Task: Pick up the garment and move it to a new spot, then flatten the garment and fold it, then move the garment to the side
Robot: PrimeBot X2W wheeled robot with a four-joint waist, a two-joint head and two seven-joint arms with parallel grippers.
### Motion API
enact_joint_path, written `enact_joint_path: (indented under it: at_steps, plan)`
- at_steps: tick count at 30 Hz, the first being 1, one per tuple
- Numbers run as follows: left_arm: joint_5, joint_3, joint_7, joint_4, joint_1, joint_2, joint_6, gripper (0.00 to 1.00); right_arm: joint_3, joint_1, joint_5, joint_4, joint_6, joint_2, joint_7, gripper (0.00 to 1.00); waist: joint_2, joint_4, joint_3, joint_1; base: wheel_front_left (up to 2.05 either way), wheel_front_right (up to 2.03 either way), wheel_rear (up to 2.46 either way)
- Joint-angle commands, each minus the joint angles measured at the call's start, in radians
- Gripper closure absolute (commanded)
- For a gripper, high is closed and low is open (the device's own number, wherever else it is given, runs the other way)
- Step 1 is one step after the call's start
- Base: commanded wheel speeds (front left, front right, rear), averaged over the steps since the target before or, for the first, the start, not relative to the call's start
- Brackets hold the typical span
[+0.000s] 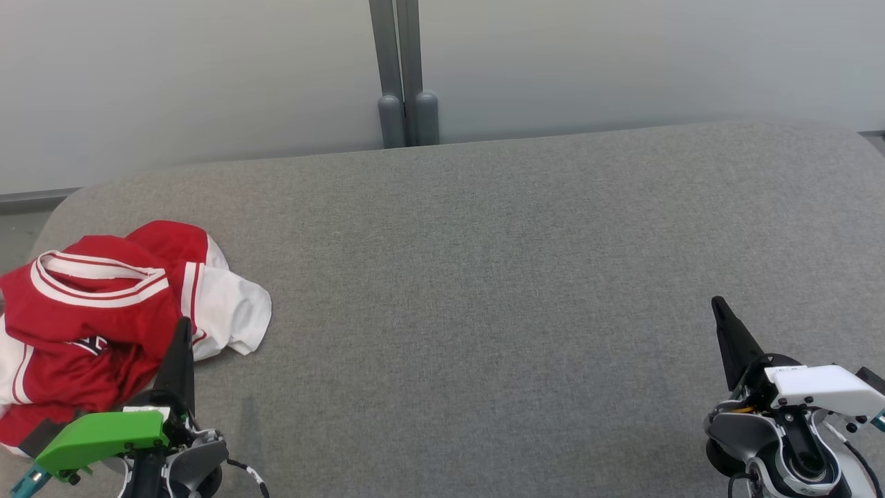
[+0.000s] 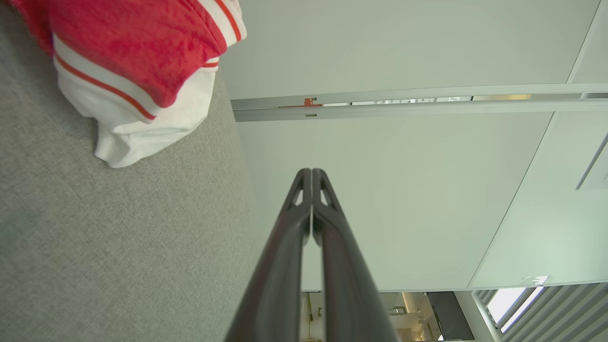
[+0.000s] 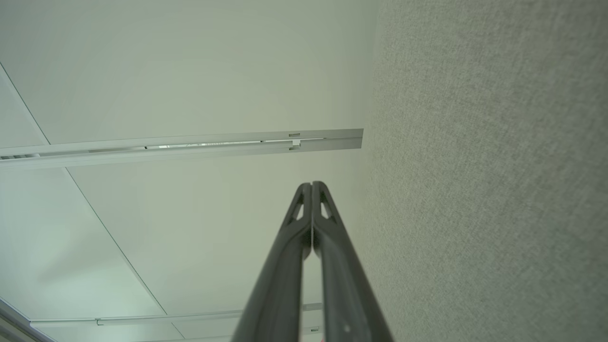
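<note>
The garment (image 1: 104, 311) is a red jersey with white sleeves and white striped trim, lying crumpled at the left edge of the grey table (image 1: 484, 277). In the left wrist view one red and white sleeve of the garment (image 2: 137, 71) shows at the upper left. My left gripper (image 1: 184, 325) is shut and empty at the lower left, its tip just in front of the heap's near right edge; whether it touches the cloth I cannot tell. In its own view the left gripper (image 2: 311, 172) has both fingers pressed together. My right gripper (image 1: 716, 303) (image 3: 311, 184) is shut and empty at the lower right, far from the garment.
The fabric-covered table has rounded far corners (image 1: 83, 200). A pale wall with a grey vertical post (image 1: 404, 76) stands right behind it. Bare grey surface spreads from the middle to the right.
</note>
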Motion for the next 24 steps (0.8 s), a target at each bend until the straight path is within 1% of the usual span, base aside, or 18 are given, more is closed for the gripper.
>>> enact_joint_path:
  at_steps: [1, 24]
  plan:
    - [0.000, 0.002, 0.004, -0.002, -0.011, 0.000, -0.005, 1.00, 0.000, 0.008, 0.008, -0.004, 0.001, -0.002, 0.002, 1.00, 0.0000, 0.000, 0.000, 0.0000, 0.00, 0.00, 0.00]
    - [0.000, 0.002, 0.004, -0.002, -0.011, 0.000, -0.005, 1.00, 0.000, 0.008, 0.008, -0.004, 0.001, -0.002, 0.002, 1.00, 0.0000, 0.000, 0.000, 0.0000, 0.00, 0.00, 0.00]
